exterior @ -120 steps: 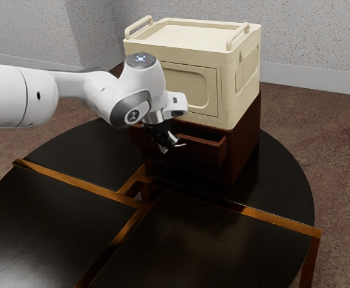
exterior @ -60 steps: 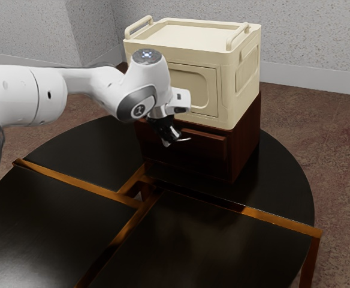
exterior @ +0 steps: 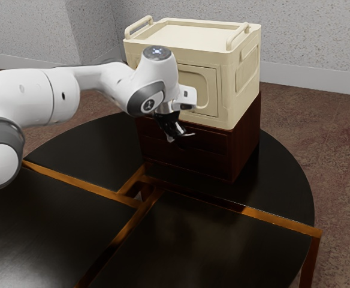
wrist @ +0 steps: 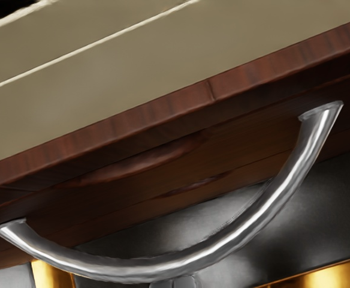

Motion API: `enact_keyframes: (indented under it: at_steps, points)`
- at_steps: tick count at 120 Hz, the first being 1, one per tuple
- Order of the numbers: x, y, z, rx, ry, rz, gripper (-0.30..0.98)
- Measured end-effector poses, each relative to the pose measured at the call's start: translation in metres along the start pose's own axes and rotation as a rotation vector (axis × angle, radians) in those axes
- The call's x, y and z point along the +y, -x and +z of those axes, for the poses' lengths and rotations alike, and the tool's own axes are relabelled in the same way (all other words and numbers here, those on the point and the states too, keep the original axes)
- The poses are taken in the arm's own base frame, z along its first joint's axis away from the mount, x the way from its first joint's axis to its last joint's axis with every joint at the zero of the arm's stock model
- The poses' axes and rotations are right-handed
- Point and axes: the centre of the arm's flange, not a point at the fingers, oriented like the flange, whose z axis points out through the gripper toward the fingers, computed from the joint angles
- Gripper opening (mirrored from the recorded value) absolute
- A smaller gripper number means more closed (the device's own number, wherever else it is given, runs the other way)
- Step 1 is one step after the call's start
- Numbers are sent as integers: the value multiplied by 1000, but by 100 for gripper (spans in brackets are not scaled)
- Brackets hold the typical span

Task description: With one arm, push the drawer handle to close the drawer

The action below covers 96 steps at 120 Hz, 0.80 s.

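Observation:
In the exterior view, my gripper (exterior: 172,137) is angled down at the front of the dark red-brown cabinet (exterior: 245,141), its fingers together. It is at the curved silver handle (exterior: 188,135) of the upper drawer (exterior: 208,141), whose front now looks flush with the cabinet. The wrist view has the handle (wrist: 196,259) bowing out from the drawer front (wrist: 247,141). My gripper's closed tips (wrist: 173,283) show against the middle of that curve, not wrapped around it. The contact itself is partly hidden.
A cream storage box (exterior: 241,78) with raised side handles sits on top of the cabinet, just behind my hand. The cabinet stands on a round black table (exterior: 199,240) with orange-brown strips (exterior: 271,221). A speckled wall (exterior: 307,36) rises behind.
The drawer has slid inward from clearly open to flush with the cabinet front. My hand has moved toward the exterior view's right along with the handle.

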Motion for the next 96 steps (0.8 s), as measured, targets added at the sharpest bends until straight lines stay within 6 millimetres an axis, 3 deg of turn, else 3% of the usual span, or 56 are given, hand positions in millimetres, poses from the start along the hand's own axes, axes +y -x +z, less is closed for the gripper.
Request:
enact_keyframes:
  at_steps: [35,42,50,59,66,76,84,96]
  points:
    - [-2,-3,-1,-12,22,28,1]
    - [2,3,-17,-10,28,34,-3]
    - [7,26,-39,-26,39,30,-8]
    - [21,68,-55,-69,62,20,-7]
    - [32,98,-77,-96,79,-1,6]
    - [48,139,-94,-155,110,-40,25]
    - [61,153,-101,-193,123,-51,36]
    - [82,159,-113,-224,135,-52,49]
